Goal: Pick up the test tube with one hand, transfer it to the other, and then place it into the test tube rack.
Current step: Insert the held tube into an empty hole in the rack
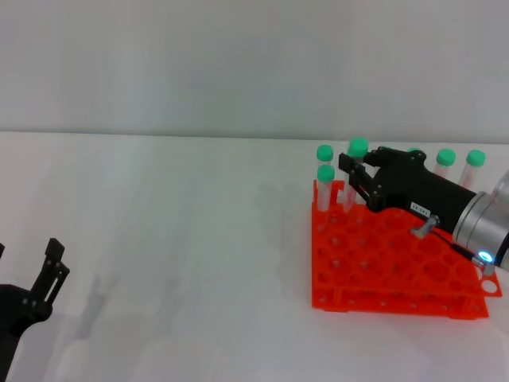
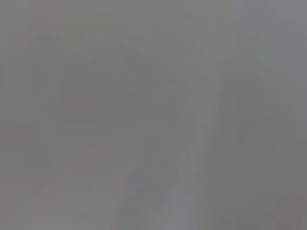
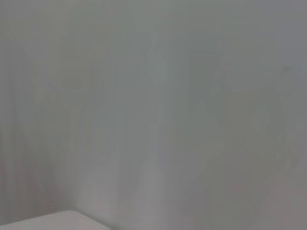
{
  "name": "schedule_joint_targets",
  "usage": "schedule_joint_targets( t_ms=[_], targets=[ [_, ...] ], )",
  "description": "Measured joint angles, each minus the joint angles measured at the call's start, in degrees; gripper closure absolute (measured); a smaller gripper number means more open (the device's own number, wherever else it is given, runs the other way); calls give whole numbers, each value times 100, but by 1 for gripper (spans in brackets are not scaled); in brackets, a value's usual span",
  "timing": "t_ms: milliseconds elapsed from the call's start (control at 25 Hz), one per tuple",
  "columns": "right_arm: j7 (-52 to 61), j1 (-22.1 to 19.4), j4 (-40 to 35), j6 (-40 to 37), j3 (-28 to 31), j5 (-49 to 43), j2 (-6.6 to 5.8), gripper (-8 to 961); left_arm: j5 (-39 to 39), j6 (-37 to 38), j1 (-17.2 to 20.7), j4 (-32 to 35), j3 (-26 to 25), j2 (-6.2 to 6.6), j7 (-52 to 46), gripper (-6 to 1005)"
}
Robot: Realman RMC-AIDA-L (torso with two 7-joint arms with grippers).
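Note:
The orange-red test tube rack (image 1: 374,274) stands on the white table at the right. My right gripper (image 1: 351,173), black with a small white label and on a silver arm with a blue light, hangs over the rack's far left corner. It is shut on the test tube (image 1: 358,149), whose green cap sticks up above the fingers while the clear body hangs in view below them. My left gripper (image 1: 49,274) sits low at the near left edge, open and empty. Both wrist views show plain grey, the right one also a white corner at the bottom left.
Other green-capped tubes (image 1: 475,158) stand in the rack's far row: two at the left corner (image 1: 324,153) (image 1: 325,173) and more behind the right arm (image 1: 445,157). White table (image 1: 183,239) spreads between the two arms.

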Motion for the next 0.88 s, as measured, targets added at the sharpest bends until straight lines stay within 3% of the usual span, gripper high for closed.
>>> schedule_joint_targets(
  t_ms=[240, 600, 880],
  targets=[
    [-51, 0, -41, 55, -244, 125, 0, 693, 0, 0, -41, 7, 13, 0, 0, 133],
    [-438, 60, -78, 278, -995, 1011, 0, 688, 5, 0, -84, 9, 27, 0, -75, 133],
    [-483, 62, -98, 275, -1034, 1074, 0, 685, 5, 1, -82, 9, 28, 0, -76, 133]
  ],
)
